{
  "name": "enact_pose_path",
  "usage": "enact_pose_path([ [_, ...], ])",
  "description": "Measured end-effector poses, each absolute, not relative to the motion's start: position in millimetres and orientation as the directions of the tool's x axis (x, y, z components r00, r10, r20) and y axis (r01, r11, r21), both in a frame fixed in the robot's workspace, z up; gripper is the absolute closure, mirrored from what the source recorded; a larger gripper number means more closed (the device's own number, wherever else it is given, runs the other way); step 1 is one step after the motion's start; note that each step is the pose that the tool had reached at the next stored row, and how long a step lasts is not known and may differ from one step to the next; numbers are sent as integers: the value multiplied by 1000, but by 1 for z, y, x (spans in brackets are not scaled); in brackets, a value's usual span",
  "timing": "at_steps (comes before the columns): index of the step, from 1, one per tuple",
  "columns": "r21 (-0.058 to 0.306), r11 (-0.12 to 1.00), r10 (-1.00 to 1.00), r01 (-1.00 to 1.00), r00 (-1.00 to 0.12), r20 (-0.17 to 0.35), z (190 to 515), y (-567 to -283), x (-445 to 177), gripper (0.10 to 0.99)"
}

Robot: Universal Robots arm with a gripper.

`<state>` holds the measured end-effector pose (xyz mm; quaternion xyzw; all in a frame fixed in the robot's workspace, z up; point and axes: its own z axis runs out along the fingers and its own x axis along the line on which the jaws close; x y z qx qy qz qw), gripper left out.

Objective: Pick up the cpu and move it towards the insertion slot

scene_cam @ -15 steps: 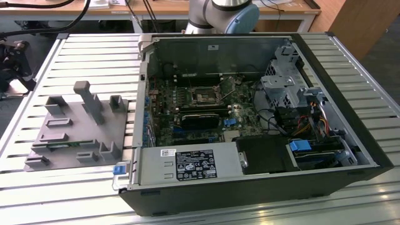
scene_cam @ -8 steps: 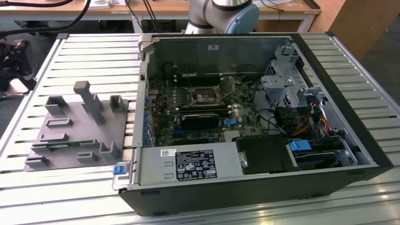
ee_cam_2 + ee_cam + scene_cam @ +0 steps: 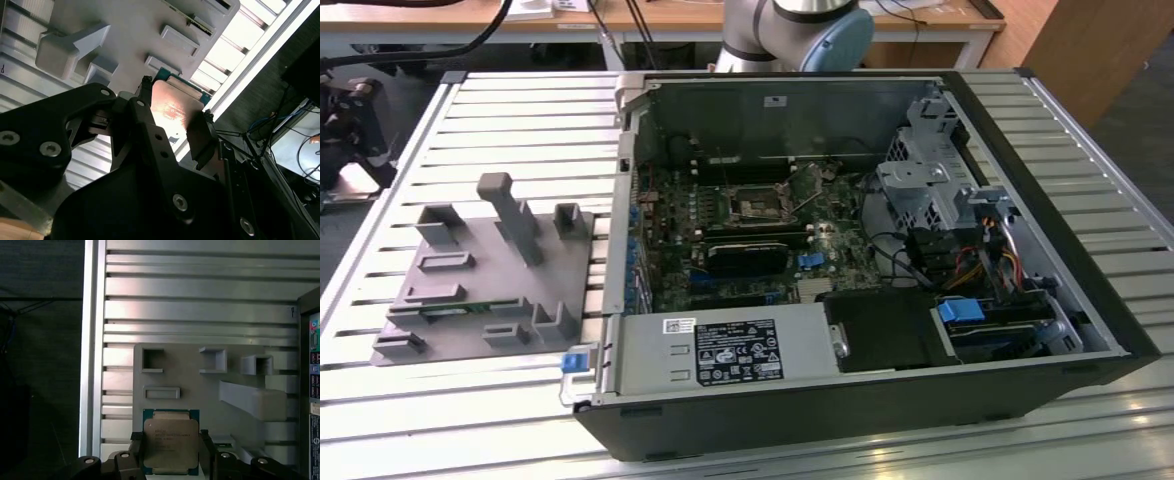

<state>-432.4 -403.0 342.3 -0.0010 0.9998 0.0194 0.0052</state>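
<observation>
Cpu, small flat square chip with pale silver top (image 3: 170,445), clamped between jaws of black gripper (image 3: 171,440), over grey plastic block (image 3: 200,390) on slatted metal table (image 3: 200,310).

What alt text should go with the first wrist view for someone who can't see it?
The gripper holds the cpu by two opposite edges, its silver top facing the camera. Behind it lies a grey plastic block with rectangular recesses, resting on a slatted metal table.
</observation>
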Motion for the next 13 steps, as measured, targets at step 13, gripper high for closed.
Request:
enact_pose_path([
  [13,39,999,-2,-2,-1000,-10,352,-403,-429,557],
])
